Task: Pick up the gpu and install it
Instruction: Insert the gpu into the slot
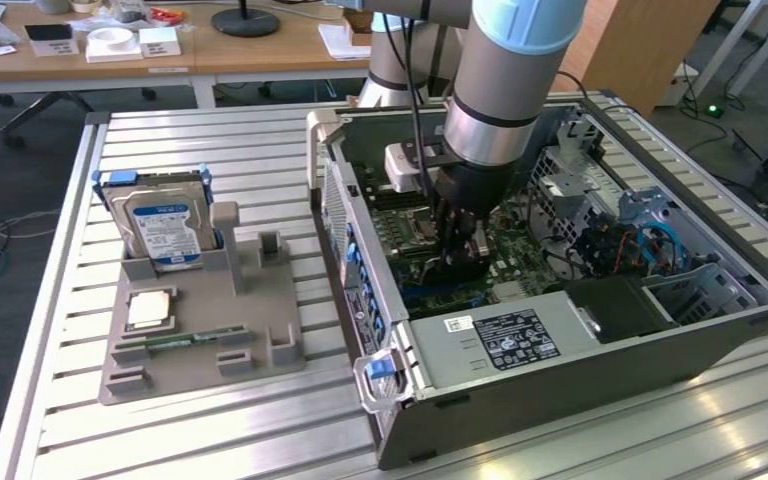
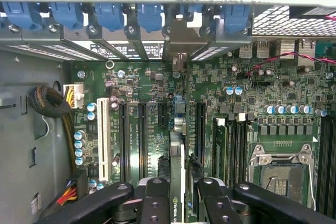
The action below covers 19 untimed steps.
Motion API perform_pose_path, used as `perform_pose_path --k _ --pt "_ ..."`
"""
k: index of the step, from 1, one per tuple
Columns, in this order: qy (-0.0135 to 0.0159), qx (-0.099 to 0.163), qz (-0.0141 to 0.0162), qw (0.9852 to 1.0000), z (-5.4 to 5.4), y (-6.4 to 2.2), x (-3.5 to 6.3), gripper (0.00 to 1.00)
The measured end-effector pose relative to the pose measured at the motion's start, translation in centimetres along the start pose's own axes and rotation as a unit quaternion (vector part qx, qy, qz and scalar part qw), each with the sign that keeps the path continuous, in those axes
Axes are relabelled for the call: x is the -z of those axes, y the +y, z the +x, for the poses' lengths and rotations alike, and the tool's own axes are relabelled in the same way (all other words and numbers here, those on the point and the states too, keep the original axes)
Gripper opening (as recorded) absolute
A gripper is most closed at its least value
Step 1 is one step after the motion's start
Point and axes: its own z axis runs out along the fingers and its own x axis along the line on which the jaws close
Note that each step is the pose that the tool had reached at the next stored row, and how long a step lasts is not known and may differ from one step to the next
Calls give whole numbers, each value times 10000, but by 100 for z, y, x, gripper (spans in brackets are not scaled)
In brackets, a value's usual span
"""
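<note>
Noted gpu (image 2: 177,145) pinched edge-on in gripper (image 2: 178,174), down inside open case (image 1: 518,400) at centre of exterior view, close over motherboard (image 2: 157,87), contact unclear, with hard drive (image 1: 168,225) upright on tray (image 1: 197,370) at centre left.

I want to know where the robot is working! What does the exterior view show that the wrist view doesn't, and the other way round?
Exterior view: a grey parts tray beside the open grey computer case, holding a silver hard drive with a blue-white label and a small green memory stick. Wrist view: the thin dark gpu card, edge-on in the black gripper, plus a long white slot. Both: the green motherboard, with the gripper inside the case.
</note>
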Motion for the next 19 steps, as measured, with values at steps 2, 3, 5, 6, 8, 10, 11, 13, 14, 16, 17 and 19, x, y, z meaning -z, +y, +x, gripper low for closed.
perform_pose_path --k 2,3,5,6,8,10,11,13,14,16,17,19 --pt "1 -28 1 10000 0 1 -3 25" --pt "2 -45 2 10000 0 1 -5 25" --pt "2 -83 4 10000 0 0 -8 25" --pt "2 -100 5 9999 0 1 -10 25" --pt "3 -121 6 9999 1 1 -11 25" --pt "2 -122 6 9999 0 2 -12 25" --pt "2 -122 6 9999 0 4 -12 25" --pt "0 -122 8 9999 0 12 -14 25" --pt "0 -121 8 9999 0 14 -14 25" --pt "1 -120 7 9999 1 16 -13 25" --pt "2 -121 6 9999 1 18 -12 25" --pt "3 -122 5 9999 1 20 -12 25"
